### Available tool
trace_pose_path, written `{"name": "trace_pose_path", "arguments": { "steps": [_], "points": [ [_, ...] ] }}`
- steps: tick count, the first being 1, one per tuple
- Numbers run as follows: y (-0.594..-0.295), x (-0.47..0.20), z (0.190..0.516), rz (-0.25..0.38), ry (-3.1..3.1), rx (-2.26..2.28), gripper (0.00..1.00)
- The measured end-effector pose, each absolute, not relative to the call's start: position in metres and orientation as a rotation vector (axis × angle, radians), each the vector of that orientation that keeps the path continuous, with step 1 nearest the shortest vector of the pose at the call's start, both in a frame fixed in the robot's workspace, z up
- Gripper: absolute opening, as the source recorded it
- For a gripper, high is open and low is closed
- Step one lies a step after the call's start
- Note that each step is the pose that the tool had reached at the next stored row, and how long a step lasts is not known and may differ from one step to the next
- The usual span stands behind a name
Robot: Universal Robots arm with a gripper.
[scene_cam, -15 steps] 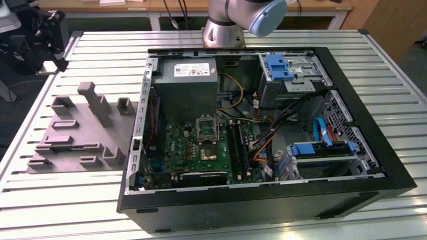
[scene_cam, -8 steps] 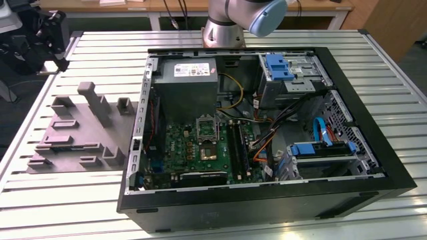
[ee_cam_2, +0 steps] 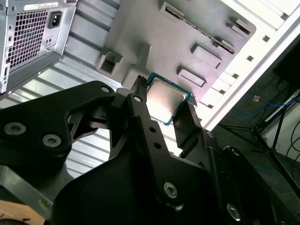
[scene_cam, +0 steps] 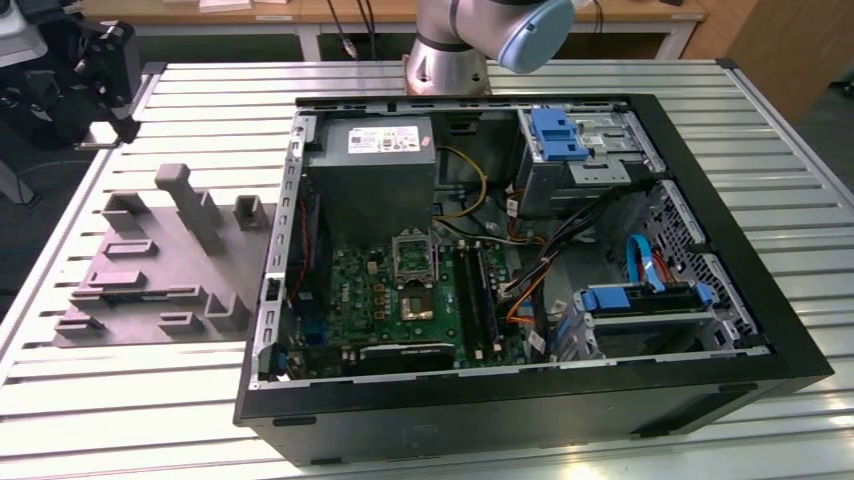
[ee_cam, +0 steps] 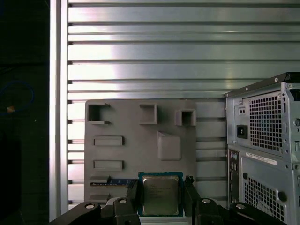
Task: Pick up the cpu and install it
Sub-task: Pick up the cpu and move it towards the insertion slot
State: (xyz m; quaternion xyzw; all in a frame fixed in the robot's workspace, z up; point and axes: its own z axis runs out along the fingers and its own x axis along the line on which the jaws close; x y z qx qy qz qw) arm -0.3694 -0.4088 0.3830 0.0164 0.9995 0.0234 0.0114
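The cpu is a small flat square chip with a silvery top and a thin green rim. It sits between the two black fingers of my gripper, which is shut on its opposite edges. In the second wrist view the cpu hangs in my gripper, well above the grey holder tray. The tray lies on the slatted table beside the computer case. In the exterior view the metal-framed socket with a dark centre lies on the green motherboard inside the open case.
The black open case holds a grey power supply box, blue drive brackets, and orange, black and blue cables. The grey tray has upright posts and stands at the exterior view's left. The arm's base stands behind the case.
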Motion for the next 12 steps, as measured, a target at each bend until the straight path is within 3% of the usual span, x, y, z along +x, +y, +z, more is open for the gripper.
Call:
{"name": "trace_pose_path", "arguments": {
  "steps": [12],
  "points": [
    [-0.4088, -0.3671, 0.3829, 0.073, 3.118, 0.051, 0.47]
  ]
}}
